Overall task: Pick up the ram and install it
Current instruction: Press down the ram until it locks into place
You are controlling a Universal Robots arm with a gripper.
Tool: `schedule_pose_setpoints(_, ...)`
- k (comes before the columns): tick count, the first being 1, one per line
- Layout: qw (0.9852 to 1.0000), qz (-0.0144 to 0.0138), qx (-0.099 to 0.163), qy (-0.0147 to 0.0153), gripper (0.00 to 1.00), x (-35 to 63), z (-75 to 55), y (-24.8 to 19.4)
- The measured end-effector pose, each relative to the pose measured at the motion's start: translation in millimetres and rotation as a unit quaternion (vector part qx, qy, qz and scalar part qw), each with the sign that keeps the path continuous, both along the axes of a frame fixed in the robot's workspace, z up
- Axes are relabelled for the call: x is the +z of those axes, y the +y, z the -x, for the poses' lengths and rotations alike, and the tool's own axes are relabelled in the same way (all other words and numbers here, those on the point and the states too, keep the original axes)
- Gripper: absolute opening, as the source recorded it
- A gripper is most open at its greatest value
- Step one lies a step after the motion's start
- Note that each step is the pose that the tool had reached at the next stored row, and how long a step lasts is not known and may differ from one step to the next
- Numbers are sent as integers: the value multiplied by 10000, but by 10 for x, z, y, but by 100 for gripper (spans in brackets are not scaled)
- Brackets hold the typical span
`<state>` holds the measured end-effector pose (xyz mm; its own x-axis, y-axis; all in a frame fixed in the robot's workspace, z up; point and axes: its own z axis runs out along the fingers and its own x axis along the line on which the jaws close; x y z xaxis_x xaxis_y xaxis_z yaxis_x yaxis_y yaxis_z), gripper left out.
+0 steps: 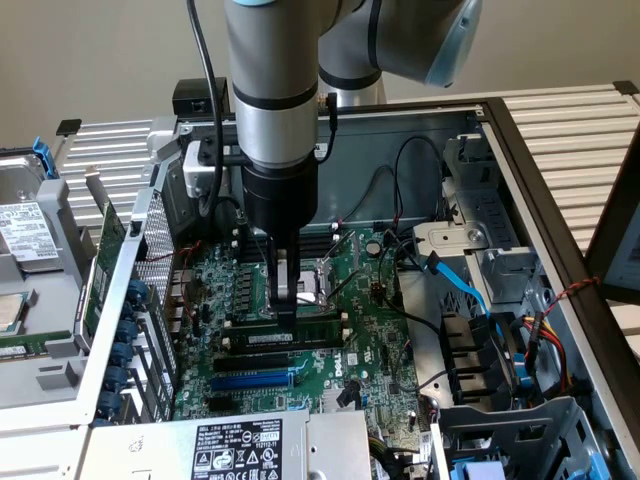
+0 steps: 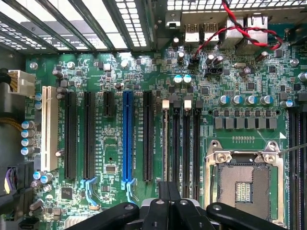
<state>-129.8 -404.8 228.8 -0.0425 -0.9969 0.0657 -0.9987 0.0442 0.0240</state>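
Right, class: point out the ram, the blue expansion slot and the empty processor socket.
ram (image 1: 318,336), exterior view, on its green top edge beside the fingertips.
blue expansion slot (image 2: 127,139), wrist view, on the middle of its length.
processor socket (image 2: 245,184), wrist view, on its bare contact field inside the metal frame.

A green motherboard (image 1: 360,330) lies inside an open computer case (image 1: 520,170). On it sit a blue expansion slot (image 2: 127,139), a white slot (image 2: 46,125) and an empty processor socket (image 2: 244,184). Red wires (image 2: 230,26) run near the rear ports. A power supply label (image 1: 238,448) is in front.
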Motion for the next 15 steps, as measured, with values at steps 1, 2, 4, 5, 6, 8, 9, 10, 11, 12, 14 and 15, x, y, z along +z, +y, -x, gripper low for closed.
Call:
schedule_pose_setpoints(1,10000,3,1,0,11,-4,0,1)
schedule_pose_setpoints(2,10000,4,2,0,11,-4,0,1)
schedule_pose_setpoints(4,10000,4,2,-1,11,-6,0,2)
schedule_pose_setpoints(5,10000,3,2,-2,11,-6,0,2)
schedule_pose_setpoints(6,10000,3,2,-2,11,-6,0,2)
schedule_pose_setpoints(8,10000,3,2,-3,11,-6,0,2)
schedule_pose_setpoints(9,10000,3,2,-2,11,-5,1,2)
schedule_pose_setpoints(10,10000,3,2,-2,11,-5,0,1)
schedule_pose_setpoints(11,10000,4,2,-2,11,-4,1,0)
schedule_pose_setpoints(12,10000,4,2,-2,11,-4,2,-2)
schedule_pose_setpoints(14,10000,3,2,-2,11,-5,1,-7)
schedule_pose_setpoints(15,10000,3,2,-2,11,-5,1,-8)
